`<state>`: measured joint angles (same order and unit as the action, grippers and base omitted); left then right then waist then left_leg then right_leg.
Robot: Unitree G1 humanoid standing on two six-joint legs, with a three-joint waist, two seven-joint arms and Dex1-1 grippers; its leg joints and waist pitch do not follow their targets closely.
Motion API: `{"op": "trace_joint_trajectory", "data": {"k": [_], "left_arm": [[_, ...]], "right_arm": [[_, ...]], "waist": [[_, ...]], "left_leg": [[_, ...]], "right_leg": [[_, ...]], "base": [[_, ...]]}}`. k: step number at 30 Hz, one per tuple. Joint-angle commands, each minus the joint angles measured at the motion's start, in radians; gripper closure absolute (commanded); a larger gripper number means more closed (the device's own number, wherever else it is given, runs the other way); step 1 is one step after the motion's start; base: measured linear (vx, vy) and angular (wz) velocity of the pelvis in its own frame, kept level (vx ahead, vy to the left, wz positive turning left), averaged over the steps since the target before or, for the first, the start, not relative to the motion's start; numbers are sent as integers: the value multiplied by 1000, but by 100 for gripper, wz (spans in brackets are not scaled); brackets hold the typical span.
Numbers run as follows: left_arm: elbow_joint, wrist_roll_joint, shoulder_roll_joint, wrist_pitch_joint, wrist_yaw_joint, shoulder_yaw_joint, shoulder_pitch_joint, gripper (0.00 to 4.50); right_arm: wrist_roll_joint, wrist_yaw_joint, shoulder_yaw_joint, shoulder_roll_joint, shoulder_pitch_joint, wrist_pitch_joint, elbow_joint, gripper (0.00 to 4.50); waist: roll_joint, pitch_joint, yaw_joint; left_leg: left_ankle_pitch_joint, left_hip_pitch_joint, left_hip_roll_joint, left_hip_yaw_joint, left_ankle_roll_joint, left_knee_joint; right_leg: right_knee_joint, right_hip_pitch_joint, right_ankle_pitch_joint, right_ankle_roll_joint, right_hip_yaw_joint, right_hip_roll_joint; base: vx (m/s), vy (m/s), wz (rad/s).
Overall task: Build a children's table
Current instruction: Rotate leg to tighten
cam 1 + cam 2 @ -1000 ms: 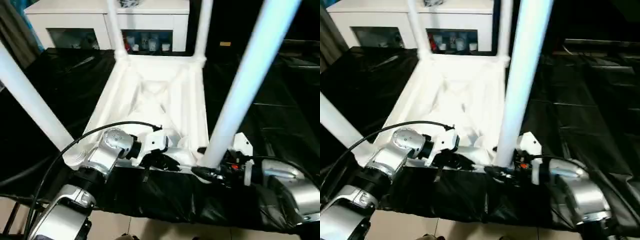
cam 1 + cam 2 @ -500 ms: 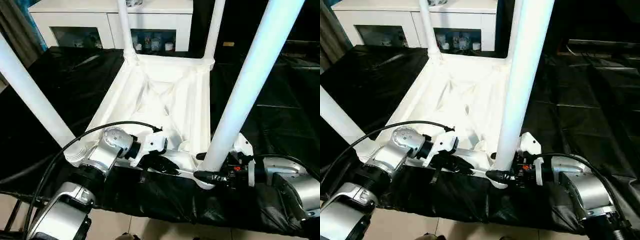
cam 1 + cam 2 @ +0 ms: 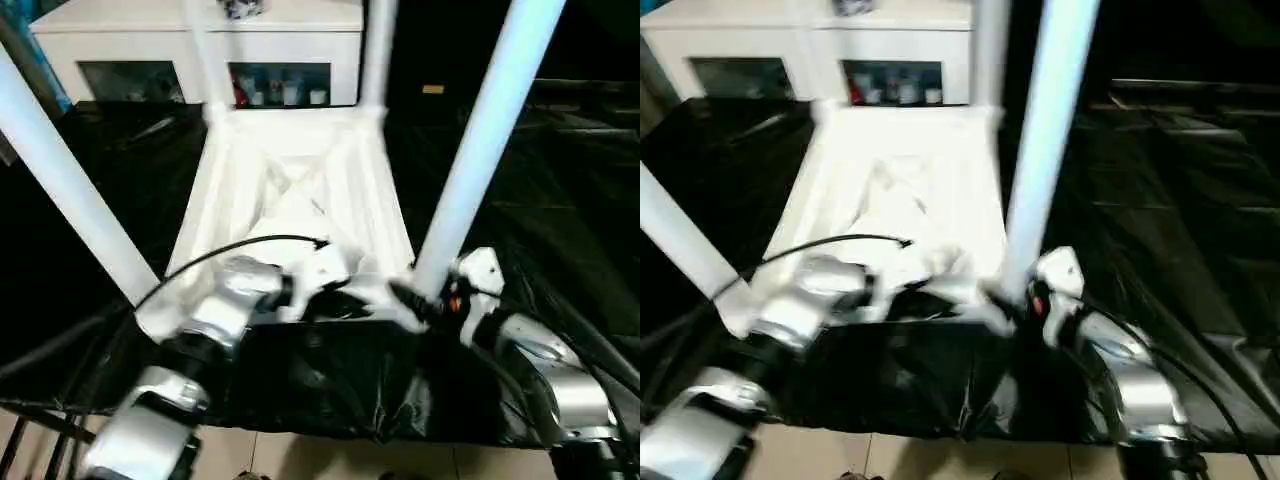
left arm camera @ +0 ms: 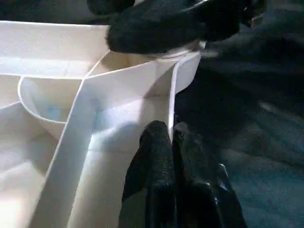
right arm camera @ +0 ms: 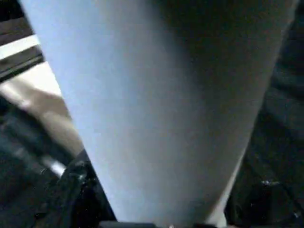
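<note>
The white children's table (image 3: 300, 190) lies upside down on black cloth, ribbed underside up, with all four white legs standing in its corner sockets. My left gripper (image 4: 172, 152) is shut on the thin near rim (image 4: 170, 109) of the top, one finger on each side, close to the near right corner. My right gripper (image 3: 412, 298) is shut on the base of the near right leg (image 3: 480, 140), just above its socket. In the right wrist view, black fingers (image 5: 71, 190) flank that leg (image 5: 156, 104). The near left leg (image 3: 70, 190) rises beside my left forearm.
A white cabinet with glass doors (image 3: 150, 40) stands behind the table. The black cloth (image 3: 560, 200) covers the work surface and hangs over its near edge above a tiled floor (image 3: 320, 460). A black cable (image 3: 220, 255) arcs over my left wrist.
The head view has shifted. Both grippers keep their hold; the near edge of the table and both grippers sit a little farther from me than before.
</note>
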<state>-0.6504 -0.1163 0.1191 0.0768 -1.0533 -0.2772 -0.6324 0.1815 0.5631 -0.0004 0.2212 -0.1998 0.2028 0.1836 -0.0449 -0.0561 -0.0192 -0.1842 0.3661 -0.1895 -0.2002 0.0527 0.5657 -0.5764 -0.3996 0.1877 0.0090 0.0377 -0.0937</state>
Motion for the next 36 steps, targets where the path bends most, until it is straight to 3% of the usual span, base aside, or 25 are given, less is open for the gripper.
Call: {"op": "trace_joint_trajectory", "data": {"k": [1, 6, 7, 9, 14, 19, 26, 32, 36], "left_arm": [[6, -2, -95, 22, 126, -24, 18, 450], [20, -40, -133, 23, 176, -68, 38, 450], [21, -43, -134, 23, 173, -72, 40, 450], [35, -42, -130, 34, 169, -67, 47, 450], [41, -29, -119, 25, 148, -60, 48, 450], [48, 19, -53, -35, 14, -47, 41, 450], [42, 69, 28, -87, -156, -32, 19, 450], [11, 73, 89, -131, -261, -33, 1, 450], [-7, 76, 112, -153, -287, -33, -9, 450]], "right_arm": [[-31, -59, 103, -92, -6, 37, 56, 210], [-61, -208, 82, -189, -53, 36, 106, 211], [-83, -211, 94, -193, -63, 1, 115, 211], [-99, -219, 92, -199, -70, -66, 117, 156], [-73, -187, 78, -188, -63, -72, 104, 108], [-43, -7, 84, -75, -26, -70, 45, 76], [54, 281, 118, 86, 38, 14, -65, 76], [100, 503, 171, 234, 72, 83, -129, 76], [85, 558, 189, 280, 68, 72, -122, 91]], "waist": [[20, 34, 1], [18, 36, 11], [16, 36, 11], [13, 36, 13], [13, 35, 15], [17, 40, 8], [14, 43, -2], [14, 41, -22], [17, 44, -30]], "left_leg": [[-286, -3, -33, 19, -37, -76], [-275, -2, -32, 20, -39, -77], [-278, -2, -32, 20, -44, -76], [-286, 0, -34, 20, -44, -77], [-296, -1, -34, 20, -49, -78], [-223, 3, -32, 16, -93, -69], [-180, 0, -36, 14, -133, -63], [-196, -5, -41, 11, -121, -63], [-179, -4, -42, 11, -116, -60]], "right_leg": [[83, 30, 326, -192, -28, -42], [85, 30, 335, -179, -28, -42], [86, 30, 333, -176, -28, -42], [85, 30, 328, -174, -28, -43], [86, 29, 323, -176, -29, -41], [74, 39, 192, -210, -28, -41], [68, 43, 153, -238, -27, -42], [64, 42, 148, -256, -26, -40], [58, 43, 124, -263, -26, -44]], "base": [[0, 0, 0], [0, 0, 0], [0, 0, 0], [0, 0, 0], [0, 0, 0], [0, 0, 0], [0, 0, 0], [0, 0, 0], [0, 0, 0]]}}
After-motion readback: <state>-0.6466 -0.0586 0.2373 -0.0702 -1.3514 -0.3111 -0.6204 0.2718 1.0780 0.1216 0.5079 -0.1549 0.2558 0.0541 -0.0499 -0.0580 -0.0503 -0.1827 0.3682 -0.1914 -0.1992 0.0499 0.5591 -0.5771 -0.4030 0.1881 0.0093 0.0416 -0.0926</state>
